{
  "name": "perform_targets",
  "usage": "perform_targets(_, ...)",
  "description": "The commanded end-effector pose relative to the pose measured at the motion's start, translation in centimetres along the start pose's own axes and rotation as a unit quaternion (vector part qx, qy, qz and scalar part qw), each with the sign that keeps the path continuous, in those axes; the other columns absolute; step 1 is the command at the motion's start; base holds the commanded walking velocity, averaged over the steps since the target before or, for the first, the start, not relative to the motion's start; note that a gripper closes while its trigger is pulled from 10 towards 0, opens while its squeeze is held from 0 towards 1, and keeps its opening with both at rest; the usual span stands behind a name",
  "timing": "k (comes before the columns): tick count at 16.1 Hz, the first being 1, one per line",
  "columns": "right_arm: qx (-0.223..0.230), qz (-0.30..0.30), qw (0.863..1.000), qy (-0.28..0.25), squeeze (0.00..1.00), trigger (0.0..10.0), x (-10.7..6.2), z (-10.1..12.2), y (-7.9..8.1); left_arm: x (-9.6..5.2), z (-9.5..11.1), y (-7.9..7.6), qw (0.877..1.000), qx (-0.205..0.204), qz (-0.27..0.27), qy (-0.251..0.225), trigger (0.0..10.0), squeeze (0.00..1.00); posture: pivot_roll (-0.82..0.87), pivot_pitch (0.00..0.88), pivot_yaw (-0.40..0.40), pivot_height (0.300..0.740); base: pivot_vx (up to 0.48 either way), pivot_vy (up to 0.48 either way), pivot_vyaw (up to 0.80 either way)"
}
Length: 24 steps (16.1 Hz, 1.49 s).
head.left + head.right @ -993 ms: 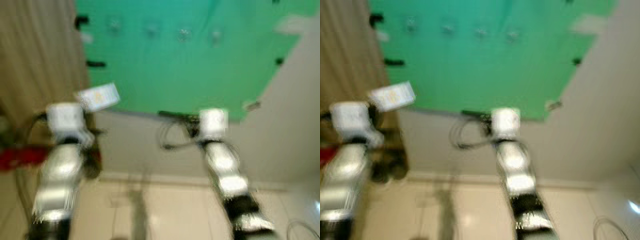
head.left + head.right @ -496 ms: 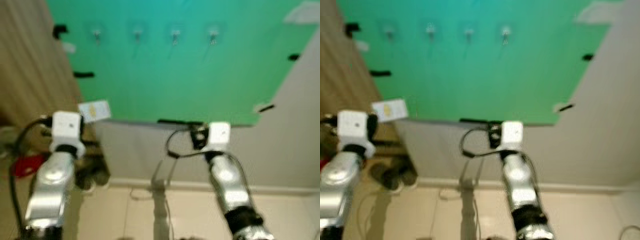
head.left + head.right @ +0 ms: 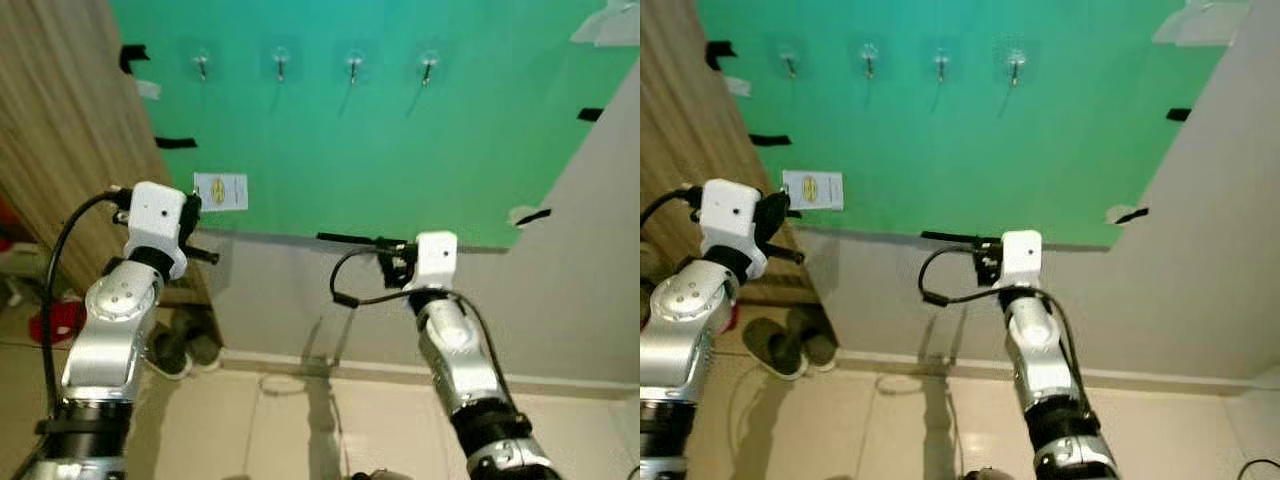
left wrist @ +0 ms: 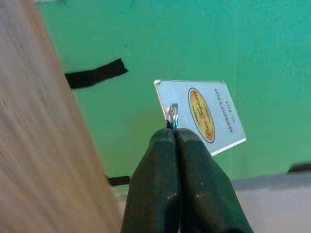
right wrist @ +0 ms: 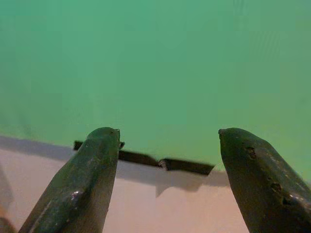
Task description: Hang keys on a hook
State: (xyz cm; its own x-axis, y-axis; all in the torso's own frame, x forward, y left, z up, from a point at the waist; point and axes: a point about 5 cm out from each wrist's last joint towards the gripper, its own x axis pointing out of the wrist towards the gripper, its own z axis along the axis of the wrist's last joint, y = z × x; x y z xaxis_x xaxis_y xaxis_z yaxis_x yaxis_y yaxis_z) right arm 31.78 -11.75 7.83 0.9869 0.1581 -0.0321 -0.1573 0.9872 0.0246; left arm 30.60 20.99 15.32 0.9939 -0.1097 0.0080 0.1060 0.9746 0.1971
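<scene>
Your left gripper (image 4: 174,132) pinches the key tag (image 4: 201,115) by its ring, below the leftmost hook (image 3: 202,67); your right gripper (image 5: 167,145) gapes empty.

Green sheet (image 3: 400,140) taped on grey wall (image 3: 590,270), wooden panel (image 3: 60,130), tiled floor (image 3: 270,430)

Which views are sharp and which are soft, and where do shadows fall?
Left eye view: sharp; the four hooks throw slanted shadows down the green sheet, and the arms shadow the floor. Left wrist view: the left gripper, the key ring and the tag are crisp, the wooden panel smeared. Right wrist view: the right gripper is fairly sharp, close to the lens.
</scene>
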Motion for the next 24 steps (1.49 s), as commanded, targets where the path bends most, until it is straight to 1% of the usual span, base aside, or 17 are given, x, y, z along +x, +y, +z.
perform_targets(1, -0.012, 0.011, 1.0, -0.015, 0.11, 10.0, 0.3, 0.8, 0.0, -0.3, -0.8, -0.1, 1.0, -0.024, 0.011, 0.005, 10.0, 0.0, 0.05, 0.016, -0.048, 0.74, 0.0, 0.0, 0.0)
perform_targets(3, -0.011, 0.013, 1.0, -0.017, 0.11, 10.0, 0.3, 1.0, 0.0, -0.7, -1.4, -1.2, 0.999, -0.037, 0.002, 0.01, 10.0, 0.0, 0.05, 0.018, -0.052, 0.74, 0.0, 0.24, 0.0)
perform_targets(4, -0.01, 0.012, 1.0, -0.015, 0.11, 10.0, 0.3, 0.8, 0.0, -0.7, -1.3, -1.5, 0.999, -0.034, -0.005, 0.009, 10.0, 0.0, 0.05, 0.02, -0.05, 0.74, 0.0, 0.48, 0.0)
perform_targets(6, -0.005, 0.013, 1.0, -0.007, 0.12, 10.0, 0.0, 0.4, 0.4, -0.8, -1.1, -1.2, 1.0, -0.029, -0.006, 0.004, 10.0, 0.0, 0.04, 0.023, -0.046, 0.74, 0.0, 0.48, -0.77)
perform_targets(9, -0.014, 0.019, 1.0, -0.003, 0.11, 10.0, -0.2, 0.1, 0.3, -0.8, -1.0, -1.4, 1.0, -0.027, -0.006, 0.003, 10.0, 0.0, 0.05, 0.028, -0.048, 0.74, 0.0, 0.48, -0.5)
perform_targets(10, -0.016, 0.022, 1.0, -0.002, 0.11, 10.0, -0.1, 0.1, 0.3, -0.7, -1.0, -1.5, 1.0, -0.018, 0.001, 0.003, 10.0, 0.0, 0.05, 0.028, -0.051, 0.74, 0.0, 0.48, 0.0)
perform_targets(12, -0.018, 0.024, 1.0, -0.006, 0.11, 10.0, 0.1, 0.4, 0.4, -0.1, -0.9, -1.1, 0.999, 0.023, 0.034, 0.015, 10.0, 0.0, 0.05, 0.029, -0.054, 0.74, 0.0, 0.0, 0.0)
perform_targets(14, -0.019, 0.025, 0.999, -0.008, 0.11, 10.0, 0.1, 0.5, 0.5, -0.3, -0.6, -1.1, 0.999, 0.014, 0.038, 0.004, 10.0, 0.0, 0.05, 0.03, -0.055, 0.74, 0.0, 0.0, 0.0)
perform_targets(15, -0.017, 0.025, 0.999, -0.017, 0.11, 10.0, 0.2, 0.8, 0.4, -0.7, -0.2, -1.6, 0.999, -0.011, 0.042, -0.01, 10.0, 0.0, 0.05, 0.027, -0.058, 0.74, 0.0, 0.0, 0.0)
perform_targets(16, -0.013, 0.021, 0.999, -0.029, 0.11, 10.0, 0.2, 1.3, 0.3, -0.7, 0.3, -2.0, 0.999, -0.018, 0.045, -0.024, 10.0, 0.0, 0.05, 0.025, -0.059, 0.74, 0.0, 0.0, 0.0)
perform_targets(17, -0.014, 0.019, 0.998, -0.056, 0.11, 10.0, 0.3, 2.5, 0.1, -0.5, 1.7, -2.4, 0.998, -0.026, 0.041, -0.05, 10.0, 0.0, 0.04, 0.02, -0.063, 0.74, 0.0, 0.0, 0.0)
perform_targets(18, -0.016, 0.021, 0.997, -0.07, 0.11, 10.0, 0.4, 3.2, -0.1, 0.1, 3.1, -2.6, 0.997, -0.019, 0.026, -0.067, 10.0, 0.0, 0.04, 0.017, -0.067, 0.74, 0.0, 0.0, 0.0)
perform_targets(19, -0.016, 0.022, 0.997, -0.07, 0.11, 10.0, 0.4, 3.3, -0.2, 0.5, 3.6, -2.6, 0.998, -0.019, 0.012, -0.066, 10.0, 0.0, 0.04, 0.016, -0.067, 0.74, 0.0, 0.0, 0.0)
perform_targets(20, -0.02, 0.026, 0.998, -0.062, 0.11, 10.0, 0.4, 2.9, -0.3, 1.5, 5.0, -2.7, 0.995, 0.002, -0.082, -0.057, 10.0, 0.0, 0.04, 0.013, -0.066, 0.74, 0.0, 0.0, 0.0)
perform_targets(21, -0.02, 0.028, 0.998, -0.059, 0.11, 10.0, 0.4, 2.8, -0.2, 1.8, 5.6, -2.6, 0.991, 0.015, -0.12, -0.058, 10.0, 0.0, 0.04, 0.012, -0.066, 0.74, 0.0, 0.0, 0.0)
perform_targets(23, -0.015, 0.031, 0.998, -0.052, 0.11, 10.0, 0.4, 2.5, 0.0, 2.7, 6.6, -2.2, 0.975, 0.028, -0.215, -0.046, 10.0, 0.0, 0.04, 0.002, -0.067, 0.74, 0.0, 0.0, 0.0)
perform_targets(24, -0.015, 0.035, 0.998, -0.051, 0.11, 10.0, 0.4, 2.5, 0.2, 3.1, 7.1, -2.1, 0.967, 0.04, -0.248, -0.041, 10.0, 0.0, 0.03, 0.0, -0.064, 0.74, 0.0, 0.0, 0.0)
